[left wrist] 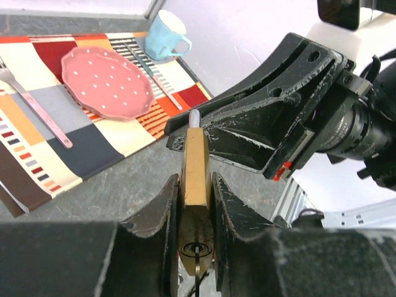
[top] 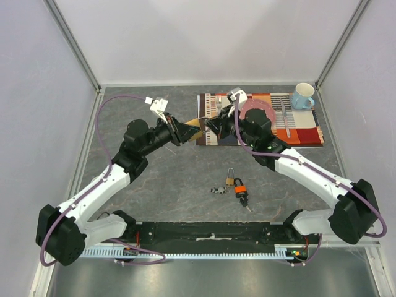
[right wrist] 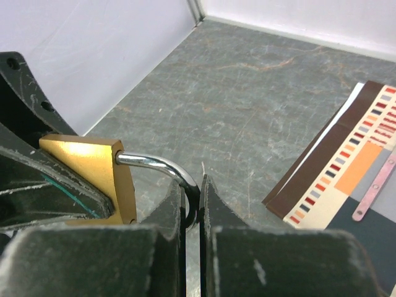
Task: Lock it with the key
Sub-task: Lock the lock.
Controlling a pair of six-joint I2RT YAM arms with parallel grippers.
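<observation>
A brass padlock (top: 195,124) is held in the air between both arms, above the table's far middle. My left gripper (left wrist: 197,182) is shut on its brass body (left wrist: 197,162), one finger on each flat side. On the lock's underside the keyhole (left wrist: 197,249) shows, with a thin dark key (left wrist: 197,266) sticking out of it. My right gripper (right wrist: 193,185) is shut on the bend of the silver shackle (right wrist: 159,164), which juts out of the brass body (right wrist: 93,173). In the left wrist view the right gripper's black fingers (left wrist: 260,124) lie across the lock's far end.
A striped placemat (top: 297,133) lies at the back right with a pink plate (top: 258,111), cutlery and a blue mug (top: 303,96). Nearer the arms' bases lie a small brass padlock (top: 229,179), an orange-and-black padlock (top: 240,187) and loose keys (top: 218,190).
</observation>
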